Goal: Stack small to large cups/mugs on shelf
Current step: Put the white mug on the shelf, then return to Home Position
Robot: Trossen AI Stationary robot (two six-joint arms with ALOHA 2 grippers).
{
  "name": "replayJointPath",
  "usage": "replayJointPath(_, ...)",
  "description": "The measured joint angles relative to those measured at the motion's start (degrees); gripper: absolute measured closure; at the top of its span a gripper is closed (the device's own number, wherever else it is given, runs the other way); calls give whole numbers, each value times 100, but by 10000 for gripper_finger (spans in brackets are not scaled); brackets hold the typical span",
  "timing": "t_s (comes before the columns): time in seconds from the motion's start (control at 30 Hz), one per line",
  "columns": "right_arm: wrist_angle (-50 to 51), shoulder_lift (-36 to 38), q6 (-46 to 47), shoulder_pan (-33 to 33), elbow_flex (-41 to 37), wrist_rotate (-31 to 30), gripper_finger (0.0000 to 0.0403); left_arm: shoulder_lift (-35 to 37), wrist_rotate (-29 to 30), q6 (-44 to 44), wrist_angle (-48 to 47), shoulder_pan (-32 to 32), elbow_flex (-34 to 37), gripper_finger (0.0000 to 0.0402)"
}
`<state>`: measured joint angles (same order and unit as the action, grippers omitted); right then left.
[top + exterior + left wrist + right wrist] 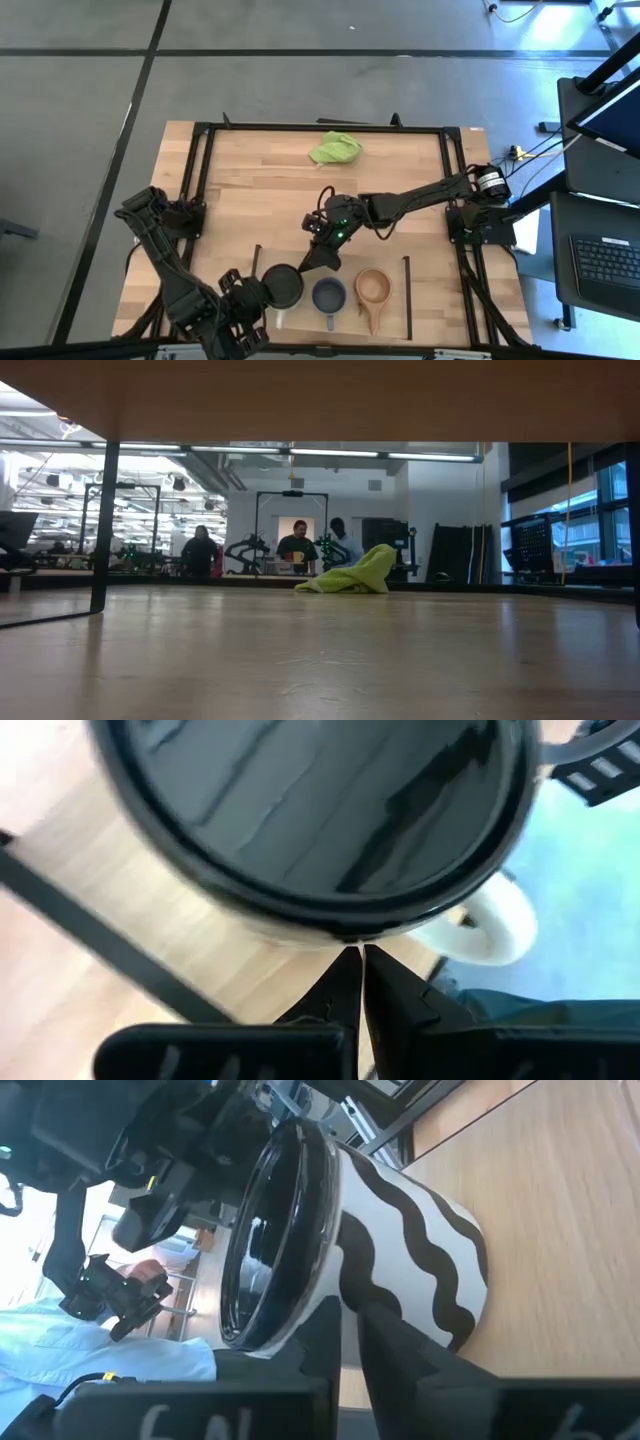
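Observation:
Three cups stand in a row on the light-wood shelf (385, 255) near the table's front edge. They are the white mug (283, 287) with a dark inside and dark wavy stripes, the blue-grey mug (328, 295) and the tan wooden cup (373, 287). My right gripper (313, 262) is nearly shut at the white mug's far-right wall. My left gripper (256, 296) is shut, its tips (360, 953) right at the mug's left wall, below the rim. The mug's handle (495, 925) points toward the near edge. My right gripper has both fingers outside the white mug, their tips at the striped outer wall just under the rim. It comes slanting down from the table's far right. I cannot tell whether the mug is lifted off the shelf. My left gripper's shut tips stand at the mug's outer wall (350, 938) just under the rim. I cannot tell whether they touch it.
A lime-green cloth (335, 149) lies crumpled at the table's far edge, and it also shows in the low view (350, 575). Thin black bars (407, 295) run along the shelf's short sides. Bare tabletop lies between the shelf and the cloth. People stand in the room behind.

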<state>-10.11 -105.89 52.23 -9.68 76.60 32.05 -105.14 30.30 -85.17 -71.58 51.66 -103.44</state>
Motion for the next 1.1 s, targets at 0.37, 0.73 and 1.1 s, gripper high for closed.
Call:
replayJointPath(0.37, 42, 178, -291, 89, 7, 99, 333, 37, 139, 319, -265, 96, -383, 392)
replayJointPath(0.73, 5658, 748, -3371, 539, 2676, -1209, 334, 709, 971, 535, -1850, 506, -1257, 392)
replayJointPath(1.1, 5959, 2615, -4691, 766, 3195, -2534, 346, 2872, 5309, -619, -1851, 1670, 1685, 395)
